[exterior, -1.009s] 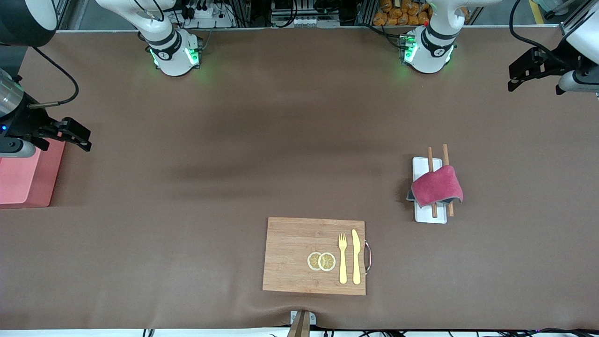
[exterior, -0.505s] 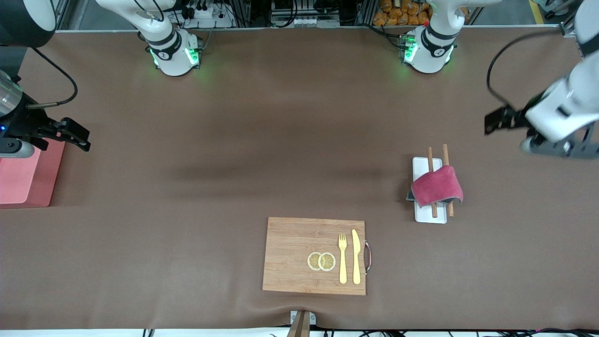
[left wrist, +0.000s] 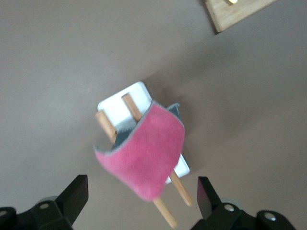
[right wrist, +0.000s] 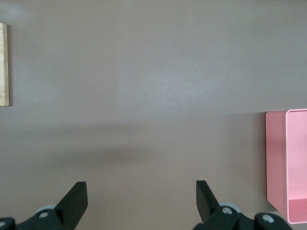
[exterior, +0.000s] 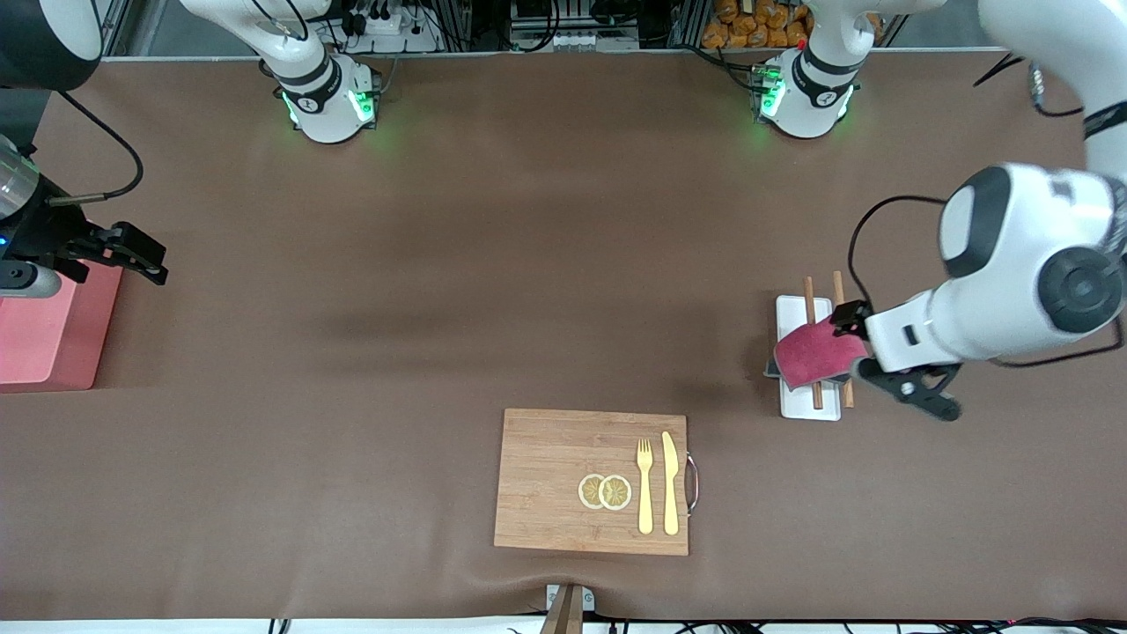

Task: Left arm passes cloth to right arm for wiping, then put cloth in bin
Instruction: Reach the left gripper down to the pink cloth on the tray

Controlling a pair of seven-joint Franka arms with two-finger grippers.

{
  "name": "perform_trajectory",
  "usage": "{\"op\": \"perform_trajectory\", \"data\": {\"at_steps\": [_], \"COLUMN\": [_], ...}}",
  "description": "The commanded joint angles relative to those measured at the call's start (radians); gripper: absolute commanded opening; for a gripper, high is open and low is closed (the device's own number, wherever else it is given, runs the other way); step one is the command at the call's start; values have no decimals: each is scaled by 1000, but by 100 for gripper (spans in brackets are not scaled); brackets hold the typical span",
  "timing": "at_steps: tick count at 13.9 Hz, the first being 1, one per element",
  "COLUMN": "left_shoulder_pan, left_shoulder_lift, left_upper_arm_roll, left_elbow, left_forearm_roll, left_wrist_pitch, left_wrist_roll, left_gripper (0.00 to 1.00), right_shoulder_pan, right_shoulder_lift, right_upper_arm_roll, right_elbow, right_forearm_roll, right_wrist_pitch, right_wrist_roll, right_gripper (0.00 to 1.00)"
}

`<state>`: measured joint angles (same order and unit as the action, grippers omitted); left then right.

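Jaws spread, the left gripper (left wrist: pixel 139 203) has swung in over the cloth (exterior: pixel 821 354), ready to grasp, while the right gripper (right wrist: pixel 139 203) waits released beside the bin (exterior: pixel 40 326).

Cloth (left wrist: pixel 146 155) fuzzy matt fabric; sticks (left wrist: pixel 168 213) smooth wood; bin (right wrist: pixel 287 163) smooth pink plastic; board (exterior: pixel 563 480) grained wood.

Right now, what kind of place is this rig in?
Likely a robot lab set up as a mock kitchen: two arm bases bolted at a brown table, a cutting board with cutlery, and equipment racks along the table's edge.
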<state>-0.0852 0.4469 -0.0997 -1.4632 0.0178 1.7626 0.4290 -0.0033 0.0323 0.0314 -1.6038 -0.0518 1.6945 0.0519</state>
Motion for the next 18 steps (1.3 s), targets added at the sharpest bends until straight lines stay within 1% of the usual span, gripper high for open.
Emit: {"op": "perform_trajectory", "data": {"at_steps": [1, 3, 6, 12, 18], "left_shoulder_pan": [-8, -33, -25, -15, 10], "left_shoulder_lift": [70, 102, 147, 150, 150], "left_upper_arm_roll": [-2, 0, 0, 6, 14], "left_elbow": [38, 38, 38, 23, -14], "left_forearm_roll": [13, 16, 14, 21, 31], "left_wrist_pitch": [37, 53, 66, 58, 51], "left_wrist_roll": [129, 137, 191, 209, 206], "left_gripper": [100, 100, 100, 100, 100], "right_shoulder_pan": [-7, -7, -6, -6, -7], "right_shoulder_lift": [-2, 1, 1, 1, 1], "right_upper_arm_roll": [2, 2, 2, 2, 2], "right_elbow": [5, 5, 5, 5, 4], "right_forearm_roll": [16, 16, 16, 16, 16], "right_wrist_pitch": [-10, -12, -13, -13, -13], "right_wrist_roll": [3, -9, -1, 3, 0], "right_gripper": [100, 100, 100, 100, 100]}}
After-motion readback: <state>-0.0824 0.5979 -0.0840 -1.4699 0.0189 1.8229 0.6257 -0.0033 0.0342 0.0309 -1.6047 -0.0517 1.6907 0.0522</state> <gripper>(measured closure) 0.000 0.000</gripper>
